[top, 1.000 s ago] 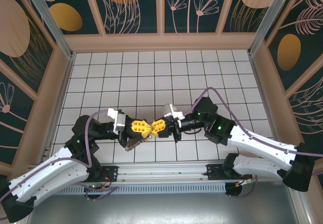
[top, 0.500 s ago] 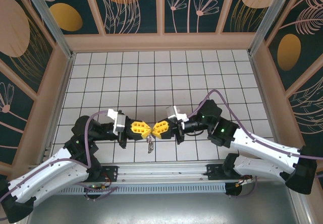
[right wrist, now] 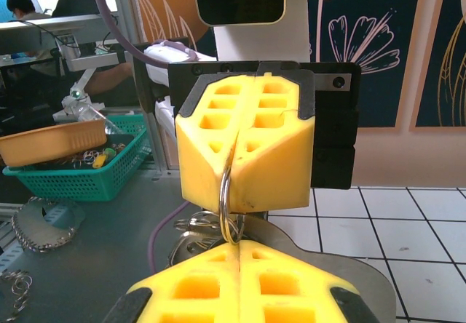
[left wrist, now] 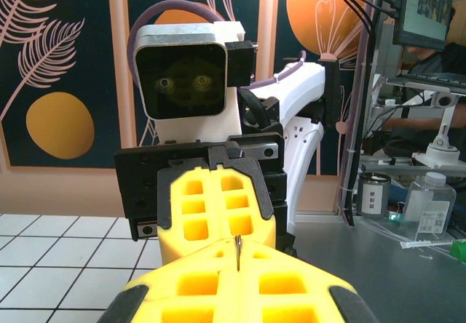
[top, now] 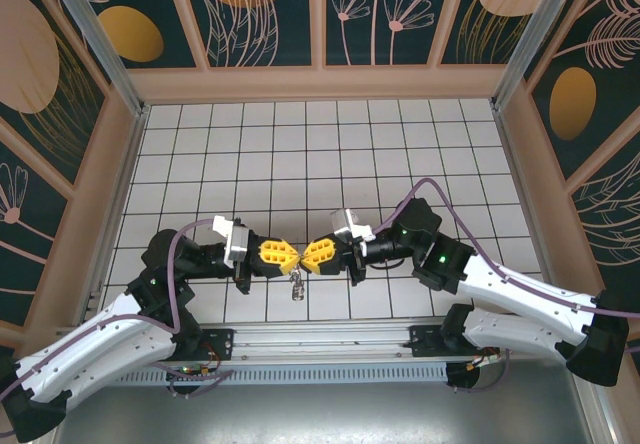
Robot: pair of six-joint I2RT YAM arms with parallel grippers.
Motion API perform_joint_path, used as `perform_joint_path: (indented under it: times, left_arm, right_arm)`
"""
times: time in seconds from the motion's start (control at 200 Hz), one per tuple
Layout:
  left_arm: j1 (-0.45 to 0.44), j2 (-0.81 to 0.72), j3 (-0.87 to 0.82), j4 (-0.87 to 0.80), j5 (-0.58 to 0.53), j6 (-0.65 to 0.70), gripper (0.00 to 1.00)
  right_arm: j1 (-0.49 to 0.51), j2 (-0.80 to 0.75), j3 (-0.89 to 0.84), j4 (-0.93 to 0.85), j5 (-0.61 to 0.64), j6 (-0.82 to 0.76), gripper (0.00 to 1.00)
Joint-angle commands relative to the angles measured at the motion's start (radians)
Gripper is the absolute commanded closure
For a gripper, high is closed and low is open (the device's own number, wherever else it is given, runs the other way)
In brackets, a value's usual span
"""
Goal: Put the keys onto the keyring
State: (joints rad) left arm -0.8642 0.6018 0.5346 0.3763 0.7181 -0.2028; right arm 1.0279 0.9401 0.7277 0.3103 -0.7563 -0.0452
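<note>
My left gripper and right gripper meet tip to tip high above the tiled floor near the front edge. Both are shut on one thin silver keyring. In the right wrist view the ring runs from the seam of the left gripper's yellow fingers down into the seam of my right gripper. Silver keys hang on smaller rings under it, and in the top view they dangle as a small bundle of keys. In the left wrist view the keyring is an edge-on sliver at my left gripper.
Wooden walls close in the tiled floor on three sides. A metal rail runs along the near edge between the arm bases. Beyond the table, a green basket and an orange bowl stand on a grey bench.
The two grippers have drawn slightly apart from the overlapping position of a second ago, the right one shifting right. The key bundle swung from under the left gripper to hang straight below the meeting point.
</note>
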Motion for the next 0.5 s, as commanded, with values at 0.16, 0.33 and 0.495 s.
perform_joint_path:
  times: [0.16,0.33,0.495]
  left_arm:
    - [-0.002,-0.007,0.020,-0.033,0.001,0.028,1.00]
    - [-0.002,-0.004,0.024,-0.030,0.006,0.028,1.00]
    - [-0.002,-0.004,0.028,-0.027,0.008,0.026,1.00]
  right_arm:
    - [0.010,-0.021,-0.010,0.014,0.027,-0.001,0.73]
    - [0.011,-0.022,-0.026,0.001,0.023,0.000,0.69]
    - [0.010,-0.024,-0.046,-0.010,0.034,0.000,0.65]
